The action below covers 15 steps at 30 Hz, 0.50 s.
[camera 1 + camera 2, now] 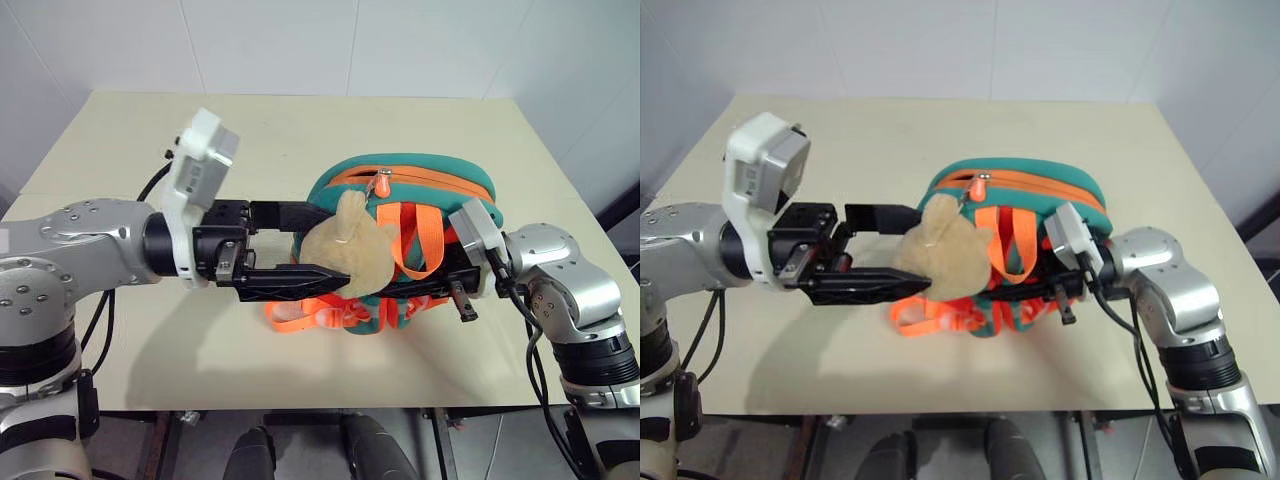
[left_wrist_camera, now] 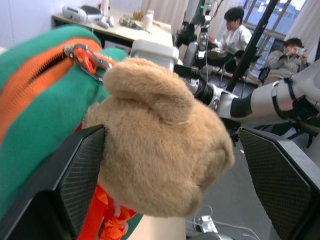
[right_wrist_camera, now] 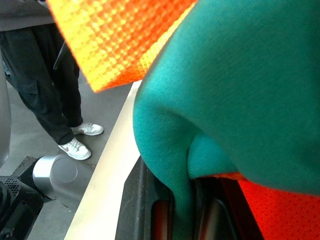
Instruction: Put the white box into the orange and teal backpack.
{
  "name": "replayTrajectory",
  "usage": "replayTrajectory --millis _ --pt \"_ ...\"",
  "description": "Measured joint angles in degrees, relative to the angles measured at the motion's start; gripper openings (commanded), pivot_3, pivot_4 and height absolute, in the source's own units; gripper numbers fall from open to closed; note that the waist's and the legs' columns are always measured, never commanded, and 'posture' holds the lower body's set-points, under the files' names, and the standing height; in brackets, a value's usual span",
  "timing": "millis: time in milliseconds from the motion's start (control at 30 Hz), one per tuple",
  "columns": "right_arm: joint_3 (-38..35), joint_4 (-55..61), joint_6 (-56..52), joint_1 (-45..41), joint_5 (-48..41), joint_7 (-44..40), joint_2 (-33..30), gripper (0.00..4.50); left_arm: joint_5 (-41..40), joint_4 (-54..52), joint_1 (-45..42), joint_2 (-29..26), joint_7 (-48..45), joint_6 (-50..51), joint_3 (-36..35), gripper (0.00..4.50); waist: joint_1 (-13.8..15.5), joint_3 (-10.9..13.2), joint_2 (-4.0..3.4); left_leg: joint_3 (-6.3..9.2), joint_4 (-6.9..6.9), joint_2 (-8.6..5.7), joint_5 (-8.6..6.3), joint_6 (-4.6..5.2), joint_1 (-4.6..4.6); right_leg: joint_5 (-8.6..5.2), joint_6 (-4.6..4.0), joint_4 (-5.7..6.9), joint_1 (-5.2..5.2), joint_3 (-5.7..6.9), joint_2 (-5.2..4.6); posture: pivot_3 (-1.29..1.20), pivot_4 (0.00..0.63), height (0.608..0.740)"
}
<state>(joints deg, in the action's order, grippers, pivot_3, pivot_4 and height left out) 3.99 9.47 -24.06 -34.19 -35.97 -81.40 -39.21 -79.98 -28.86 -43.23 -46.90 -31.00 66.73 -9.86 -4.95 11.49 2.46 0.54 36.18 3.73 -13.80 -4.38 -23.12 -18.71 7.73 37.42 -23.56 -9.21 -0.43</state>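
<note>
The orange and teal backpack [image 1: 400, 230] sits centre-frame on the table [image 1: 260, 140]. The right gripper [image 3: 182, 210] pinches its teal fabric. The left gripper [image 1: 300, 245] stands wide around the plush animal [image 1: 345, 255]. White box unseen.

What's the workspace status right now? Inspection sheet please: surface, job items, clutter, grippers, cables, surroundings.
Surface: beige table, bare around the backpack.
Job's things: orange and teal backpack on the table, zipper partly open, tan plush animal on its front; white box: nothing seen.
Clutter: nothing seen.
Grippers: left gripper open, fingers either side of the plush; right gripper shut on a teal fold of the backpack.
Cables: black cables along both forearms, hanging off the table edge.
Surroundings: white walls behind; seated people and a standing person's legs nearby.
</note>
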Motion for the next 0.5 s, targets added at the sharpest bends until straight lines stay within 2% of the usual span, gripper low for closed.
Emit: replayTrajectory --millis 100,300,400,500 --pt "-0.01 0.14 0.01 0.28 0.01 0.76 0.05 0.04 3.75 0.01 0.01 -0.4 -0.05 -0.87 2.14 3.94 0.07 0.0 0.0 0.0 0.01 -0.01 0.0 -0.01 0.0 0.0 -0.01 -0.01 0.01 0.0 0.0 0.0 0.15 0.74" --pt "-0.59 0.81 0.38 1.84 -0.01 2.93 1.04 0.04 5.82 0.29 -0.44 -1.37 -1.77 -1.0 3.7 2.11 0.03 0.0 0.0 0.0 -0.01 -0.01 0.01 -0.01 0.0 -0.01 -0.02 -0.01 0.0 0.0 0.01 0.0 0.15 0.74" --pt "-1.68 1.46 1.41 2.73 0.03 5.09 2.65 0.04 6.24 1.44 -1.54 -1.94 -2.9 -1.04 3.68 1.38 0.04 0.0 0.0 0.0 -0.01 -0.01 0.01 -0.01 -0.01 -0.01 -0.02 -0.02 0.0 -0.01 0.01 0.0 0.15 0.74" --pt "-2.2 1.96 2.0 3.63 0.16 7.44 3.96 0.04 6.71 3.13 -2.04 -3.12 -4.3 -1.04 3.63 1.07 0.0 0.0 0.0 0.0 -0.03 -0.01 0.0 -0.01 -0.02 -0.01 -0.02 -0.02 -0.02 -0.01 0.01 0.0 0.15 0.74"
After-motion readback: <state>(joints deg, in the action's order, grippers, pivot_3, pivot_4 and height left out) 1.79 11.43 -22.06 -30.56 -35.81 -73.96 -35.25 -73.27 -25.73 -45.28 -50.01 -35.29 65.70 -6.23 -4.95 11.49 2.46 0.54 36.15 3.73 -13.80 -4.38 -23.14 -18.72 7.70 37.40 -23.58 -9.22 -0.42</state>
